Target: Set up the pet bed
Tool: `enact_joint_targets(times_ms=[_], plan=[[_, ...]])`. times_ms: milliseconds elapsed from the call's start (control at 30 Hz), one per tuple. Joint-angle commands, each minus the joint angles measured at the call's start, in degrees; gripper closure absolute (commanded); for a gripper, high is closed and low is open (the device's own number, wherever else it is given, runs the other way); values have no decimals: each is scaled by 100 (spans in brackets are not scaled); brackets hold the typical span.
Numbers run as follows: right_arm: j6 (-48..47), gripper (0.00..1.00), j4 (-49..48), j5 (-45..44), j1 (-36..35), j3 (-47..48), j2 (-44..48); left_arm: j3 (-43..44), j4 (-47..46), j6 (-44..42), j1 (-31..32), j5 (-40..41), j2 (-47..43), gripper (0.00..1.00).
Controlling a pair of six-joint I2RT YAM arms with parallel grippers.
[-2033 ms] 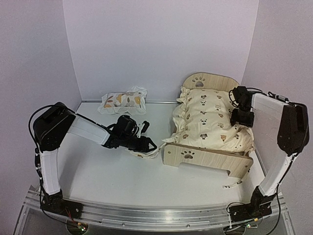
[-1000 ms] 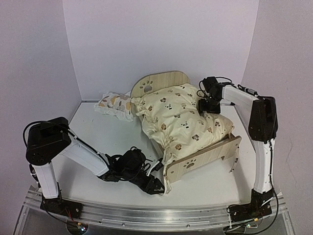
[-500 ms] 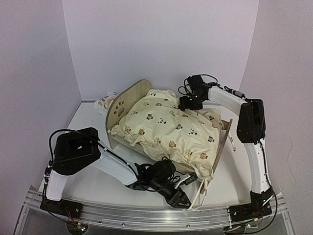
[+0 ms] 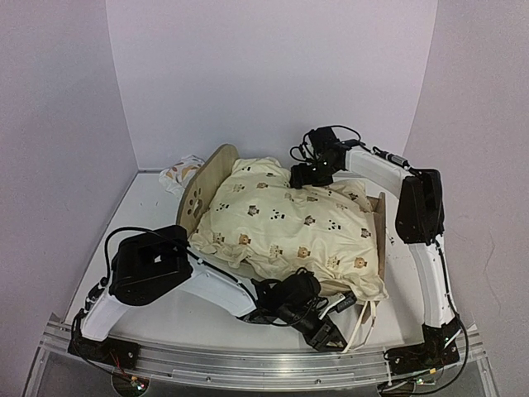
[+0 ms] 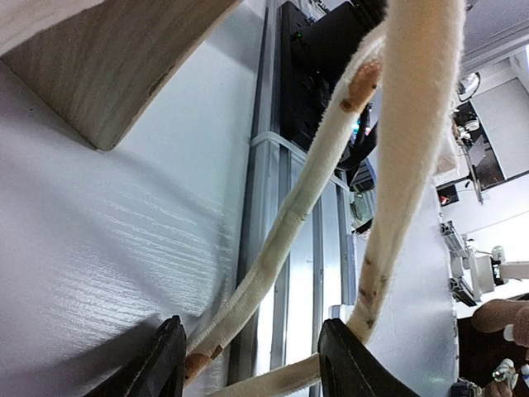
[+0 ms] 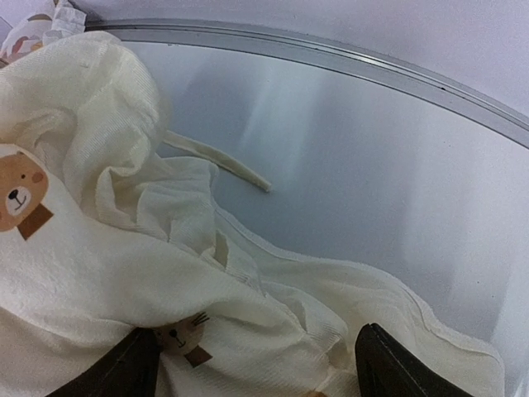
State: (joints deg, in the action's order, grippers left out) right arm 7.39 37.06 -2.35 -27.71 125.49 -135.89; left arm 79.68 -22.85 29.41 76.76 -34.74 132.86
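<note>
The pet bed stands turned on the table, with one rounded plywood end board (image 4: pixel 201 188) at the left and the other (image 4: pixel 379 222) at the right. The cream animal-print quilt (image 4: pixel 289 219) covers it and hides the base. My left gripper (image 4: pixel 329 333) is low at the bed's near right corner. In the left wrist view it (image 5: pixel 252 331) is open, with the quilt's cream ties (image 5: pixel 289 223) running between its fingers. My right gripper (image 4: pixel 299 176) is at the quilt's far edge. In the right wrist view it (image 6: pixel 256 339) is open over the quilt (image 6: pixel 99 273).
The leaf-print pillow (image 4: pixel 182 172) lies at the back left behind the end board, and shows in the right wrist view (image 6: pixel 33 29). A plywood foot of the bed (image 5: pixel 107 66) sits close above my left fingers. The metal rail (image 4: pixel 248 364) runs along the near edge.
The bed with the quilt has turned further counter-clockwise. My left gripper has slid right along the front by the ties. My right gripper has moved left along the quilt's far edge.
</note>
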Motion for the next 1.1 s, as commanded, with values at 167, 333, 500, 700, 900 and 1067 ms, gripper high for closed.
enact_joint_targets(times_ms=[167,333,500,700,900,1067], plan=[[286,2,1516,375,-314,-180,383,-324,1775,-59,-320,2290,-953,25],[372,2,1512,172,-319,-364,894,-690,2168,0,-318,2649,-1321,21],[452,2,1494,-166,-324,-835,1602,-1156,2372,112,-325,3042,-1890,20],[657,2,1480,-508,-326,-1662,2600,-1414,2679,82,-323,3271,-2429,20],[1071,2,1463,-1026,-364,-3131,4095,-1552,2872,25,-322,3658,-2927,20],[1341,4,1339,-1152,-451,-4582,5585,-1442,3086,-47,-325,3760,-3200,21]])
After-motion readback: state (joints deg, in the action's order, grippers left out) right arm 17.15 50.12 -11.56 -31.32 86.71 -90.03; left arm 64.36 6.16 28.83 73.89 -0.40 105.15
